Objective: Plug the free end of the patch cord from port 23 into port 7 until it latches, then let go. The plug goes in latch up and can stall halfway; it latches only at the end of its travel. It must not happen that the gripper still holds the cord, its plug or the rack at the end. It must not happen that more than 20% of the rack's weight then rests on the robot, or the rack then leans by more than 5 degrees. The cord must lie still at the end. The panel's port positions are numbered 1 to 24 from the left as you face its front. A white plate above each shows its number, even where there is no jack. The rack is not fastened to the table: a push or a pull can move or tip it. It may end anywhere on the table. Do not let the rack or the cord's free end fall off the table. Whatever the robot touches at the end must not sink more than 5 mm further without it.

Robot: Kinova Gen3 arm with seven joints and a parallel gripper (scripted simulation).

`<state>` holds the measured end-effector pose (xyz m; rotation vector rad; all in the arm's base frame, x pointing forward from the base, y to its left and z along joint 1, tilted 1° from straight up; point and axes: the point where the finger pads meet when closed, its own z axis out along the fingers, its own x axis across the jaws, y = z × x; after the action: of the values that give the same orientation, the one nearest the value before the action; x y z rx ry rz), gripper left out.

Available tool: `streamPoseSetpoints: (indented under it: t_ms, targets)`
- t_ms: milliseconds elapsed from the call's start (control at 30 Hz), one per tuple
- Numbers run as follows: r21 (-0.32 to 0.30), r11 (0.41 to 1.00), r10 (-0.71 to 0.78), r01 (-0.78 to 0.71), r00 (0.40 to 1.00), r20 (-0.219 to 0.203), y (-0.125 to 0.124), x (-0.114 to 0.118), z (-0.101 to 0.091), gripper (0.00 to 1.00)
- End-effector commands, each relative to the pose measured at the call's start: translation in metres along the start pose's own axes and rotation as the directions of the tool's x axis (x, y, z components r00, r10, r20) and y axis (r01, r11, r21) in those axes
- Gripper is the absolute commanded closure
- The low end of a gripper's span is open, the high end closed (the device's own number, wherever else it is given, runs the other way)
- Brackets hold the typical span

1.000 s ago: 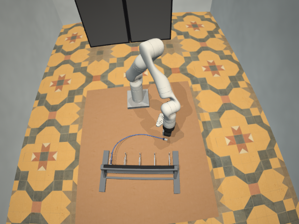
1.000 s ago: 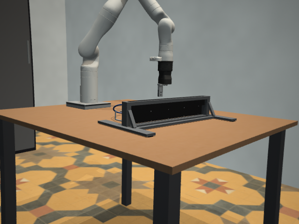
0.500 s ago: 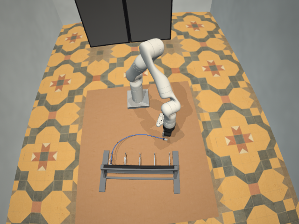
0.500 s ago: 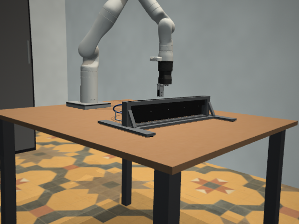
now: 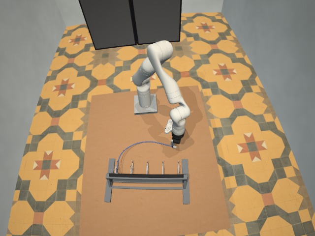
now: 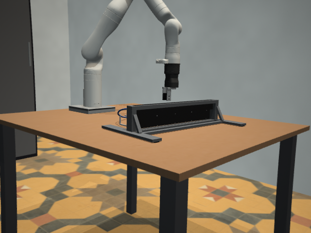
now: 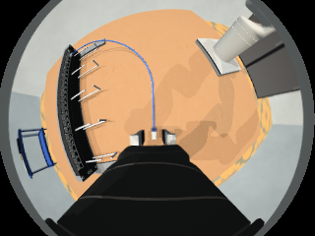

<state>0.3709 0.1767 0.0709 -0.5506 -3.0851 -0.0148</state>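
One blue patch cord [image 5: 137,144] arcing, pale plug [image 7: 153,136].

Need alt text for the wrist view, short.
Open gripper hangs above the brown table, its pale fingers flanking the blue patch cord's free plug. The cord arcs to the grey rack at left.

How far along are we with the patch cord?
Early. The tool is open above the cord's free plug, its fingers on either side but not gripping. The blue cord lies on the table behind the rack. Grasping, carrying to port 7, latching and release all remain.
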Motion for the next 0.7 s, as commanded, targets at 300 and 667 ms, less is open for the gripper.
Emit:
streamPoseSetpoints:
  t_ms: [300, 667]
  targets:
    - [-0.001, 1.0, -0.007, 0.007, 1.0, -0.003, 0.0014, 0.0018, -0.0019, 0.27]
    - [-0.003, 1.0, -0.007, 0.007, 1.0, -0.001, 0.0021, 0.0012, 0.0037, 0.27]
